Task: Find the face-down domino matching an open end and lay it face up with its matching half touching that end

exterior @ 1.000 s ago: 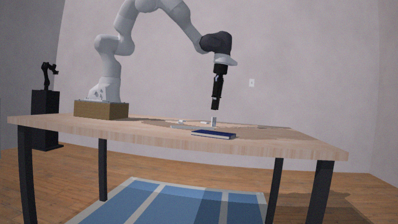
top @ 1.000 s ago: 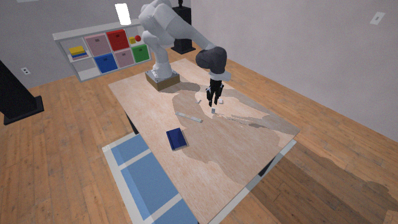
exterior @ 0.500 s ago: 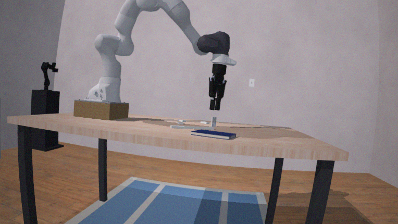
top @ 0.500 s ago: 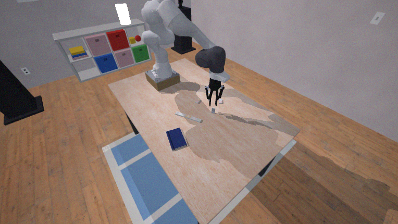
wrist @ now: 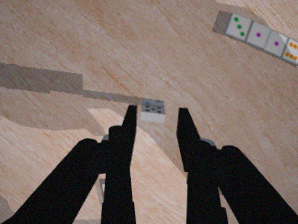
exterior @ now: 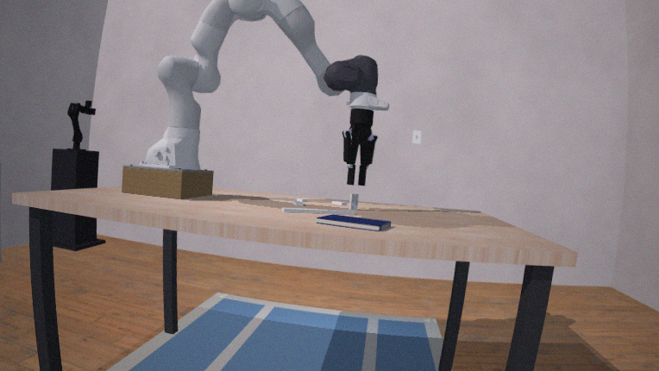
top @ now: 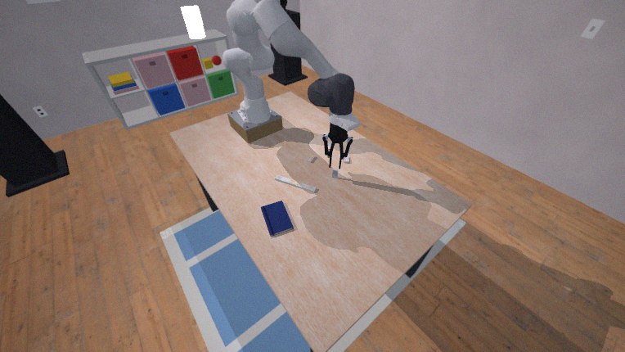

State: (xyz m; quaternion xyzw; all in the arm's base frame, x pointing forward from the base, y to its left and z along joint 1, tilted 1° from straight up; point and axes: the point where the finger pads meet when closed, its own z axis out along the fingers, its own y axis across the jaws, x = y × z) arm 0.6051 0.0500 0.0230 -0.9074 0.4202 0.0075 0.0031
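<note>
Wood-grain worktop (exterior: 258, 230) before a plain pale wall, with a blue book (exterior: 354, 223) near its front edge. One arm, one claw (exterior: 355, 180), hanging above the surface; fingers part-closed with bare wood showing between them, so nothing is gripped. Item of interest: a domino standing on edge (exterior: 354, 201), directly beneath the fingertips in the side view and just ahead of them at frame centre in the wrist view (wrist: 153, 107), its short edge running across the finger gap. Line of face-up dominoes (wrist: 258, 34) lies at upper right of the wrist frame, well apart. Judgement: a straight descent would meet the upright piece.
</note>
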